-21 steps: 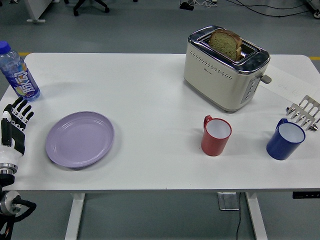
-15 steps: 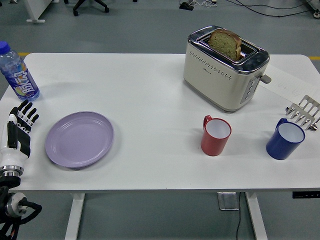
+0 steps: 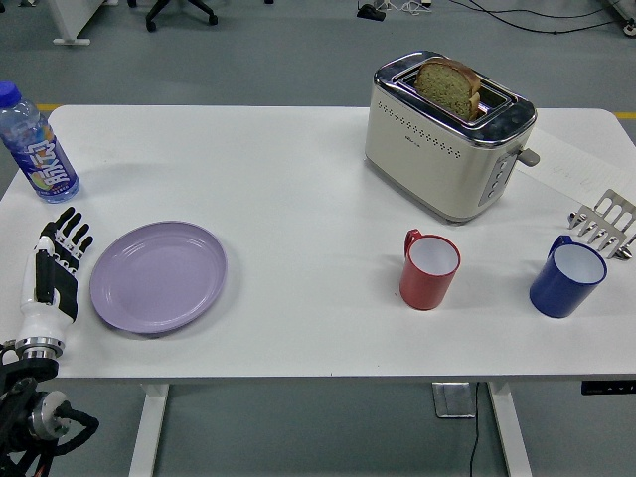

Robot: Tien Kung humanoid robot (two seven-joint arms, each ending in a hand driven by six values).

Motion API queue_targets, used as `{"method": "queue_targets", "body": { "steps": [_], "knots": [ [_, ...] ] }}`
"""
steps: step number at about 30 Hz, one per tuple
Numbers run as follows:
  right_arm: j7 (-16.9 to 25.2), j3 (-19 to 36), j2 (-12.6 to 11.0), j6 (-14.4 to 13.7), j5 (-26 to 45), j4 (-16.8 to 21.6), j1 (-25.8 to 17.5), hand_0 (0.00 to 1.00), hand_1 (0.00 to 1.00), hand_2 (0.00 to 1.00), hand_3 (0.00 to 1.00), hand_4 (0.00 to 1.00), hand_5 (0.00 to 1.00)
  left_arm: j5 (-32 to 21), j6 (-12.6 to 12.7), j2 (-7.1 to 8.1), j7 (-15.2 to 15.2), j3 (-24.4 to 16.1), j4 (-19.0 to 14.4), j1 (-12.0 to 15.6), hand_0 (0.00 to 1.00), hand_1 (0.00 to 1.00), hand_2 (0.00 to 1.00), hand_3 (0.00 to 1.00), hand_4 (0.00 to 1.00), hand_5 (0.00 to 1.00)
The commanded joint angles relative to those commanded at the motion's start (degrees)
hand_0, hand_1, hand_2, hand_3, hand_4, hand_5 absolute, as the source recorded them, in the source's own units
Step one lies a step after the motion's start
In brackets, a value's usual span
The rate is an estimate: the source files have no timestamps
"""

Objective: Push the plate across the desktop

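A lilac plate (image 3: 159, 275) lies flat on the white table (image 3: 298, 199), at its front left. My left hand (image 3: 57, 260) stands just left of the plate's rim, fingers straight and spread, holding nothing. A narrow gap shows between the hand and the plate. The right arm is out of view.
A water bottle with a blue cap (image 3: 35, 147) stands at the far left, behind the hand. A cream toaster (image 3: 449, 137) with a bread slice sits at the back right. A red mug (image 3: 428, 269), a blue mug (image 3: 567, 279) and a metal rack (image 3: 604, 225) stand to the right.
My left hand has moved right and a little toward the plate, closing most of the gap to its rim. The plate has not shifted.
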Motion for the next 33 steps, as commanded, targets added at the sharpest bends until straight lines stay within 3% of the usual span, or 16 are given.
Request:
{"method": "queue_targets", "body": {
  "steps": [8,18,33],
  "knots": [
    [0.0,-0.3,-0.1,0.0,0.3,0.0,-0.1,0.607,0.545,0.632,0.626,0.130,0.362,-0.4,0.6,-0.23,-0.7,1.2,0.2,0.1,0.893,0.917,0.931,0.868,0.495,0.998],
    [-0.1,-0.5,-0.1,0.0,0.3,0.0,-0.5,0.608,0.546,0.631,0.626,0.129,0.360,-1.6,2.5,-1.59,-2.9,4.1,0.1,0.4,0.890,0.915,0.932,0.870,0.494,0.998],
    [-0.2,-0.3,0.0,0.0,-0.1,0.0,-0.4,0.607,0.546,0.632,0.626,0.130,0.359,-5.5,3.0,-1.80,-3.3,7.8,-0.5,-0.6,0.887,0.913,0.932,0.871,0.487,0.998]
  ]
}}
